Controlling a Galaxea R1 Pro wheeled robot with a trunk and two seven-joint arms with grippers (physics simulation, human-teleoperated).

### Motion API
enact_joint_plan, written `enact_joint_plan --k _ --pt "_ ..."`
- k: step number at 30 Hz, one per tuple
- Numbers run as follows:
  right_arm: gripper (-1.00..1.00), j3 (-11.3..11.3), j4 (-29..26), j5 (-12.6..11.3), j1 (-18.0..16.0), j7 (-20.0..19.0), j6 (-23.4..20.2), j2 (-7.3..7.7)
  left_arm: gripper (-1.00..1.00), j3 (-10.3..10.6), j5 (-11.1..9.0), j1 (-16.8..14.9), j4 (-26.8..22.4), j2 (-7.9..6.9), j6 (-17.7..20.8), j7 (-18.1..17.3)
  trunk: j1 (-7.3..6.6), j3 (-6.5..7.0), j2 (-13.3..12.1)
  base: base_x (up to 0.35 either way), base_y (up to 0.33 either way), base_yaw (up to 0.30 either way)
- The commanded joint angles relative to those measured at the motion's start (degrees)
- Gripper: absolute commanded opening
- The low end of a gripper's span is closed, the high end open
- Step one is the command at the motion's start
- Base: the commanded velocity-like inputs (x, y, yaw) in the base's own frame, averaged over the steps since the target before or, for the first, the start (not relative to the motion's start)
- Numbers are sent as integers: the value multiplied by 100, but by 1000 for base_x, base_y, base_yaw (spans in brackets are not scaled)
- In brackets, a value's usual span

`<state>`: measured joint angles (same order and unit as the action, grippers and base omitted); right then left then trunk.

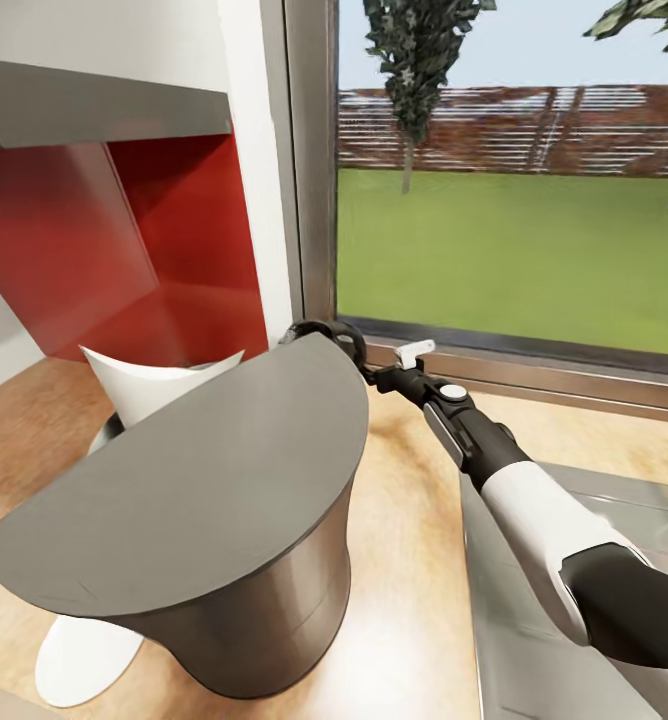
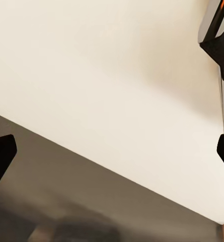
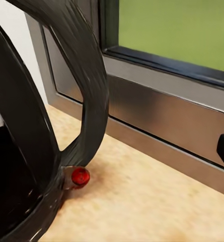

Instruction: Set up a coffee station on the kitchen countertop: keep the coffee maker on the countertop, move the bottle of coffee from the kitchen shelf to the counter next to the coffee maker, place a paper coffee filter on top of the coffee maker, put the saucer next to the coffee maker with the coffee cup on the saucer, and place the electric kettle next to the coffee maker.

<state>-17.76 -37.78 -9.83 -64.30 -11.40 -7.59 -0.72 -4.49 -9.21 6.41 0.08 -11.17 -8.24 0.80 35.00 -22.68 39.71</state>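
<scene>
Right claw (image 1: pixel 359 362), grip state unclear, reaches the electric kettle (image 3: pixel 51 116) behind the coffee maker (image 1: pixel 204 520) at frame centre; paper coffee filter (image 1: pixel 159 385) not yet on top.

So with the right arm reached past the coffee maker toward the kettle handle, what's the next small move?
Probably ease the right gripper onto the electric kettle's handle and close; the handle looms close in the wrist view, beside the coffee maker.

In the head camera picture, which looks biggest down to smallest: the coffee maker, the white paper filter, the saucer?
1. coffee maker, though it is nearest the camera.
2 and 3. paper coffee filter and saucer: both partly hidden, too alike to rank.
</scene>
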Motion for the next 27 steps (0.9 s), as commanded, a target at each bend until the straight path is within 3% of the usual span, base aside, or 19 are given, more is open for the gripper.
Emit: enact_joint_plan --k 1,20,27 --pt "100 -9 -7 -59 -4 -3 -32 1 100 -41 -2 1 1 1 -20 -1 1 -15 6 0 0 0" --pt "100 9 -39 -62 -4 0 -32 3 100 -41 -2 1 1 1 -20 -1 1 -187 6 0 0 0" --pt "100 44 -481 -55 -4 34 -40 10 100 -44 -2 1 -11 5 -20 -1 1 -216 6 0 0 0"
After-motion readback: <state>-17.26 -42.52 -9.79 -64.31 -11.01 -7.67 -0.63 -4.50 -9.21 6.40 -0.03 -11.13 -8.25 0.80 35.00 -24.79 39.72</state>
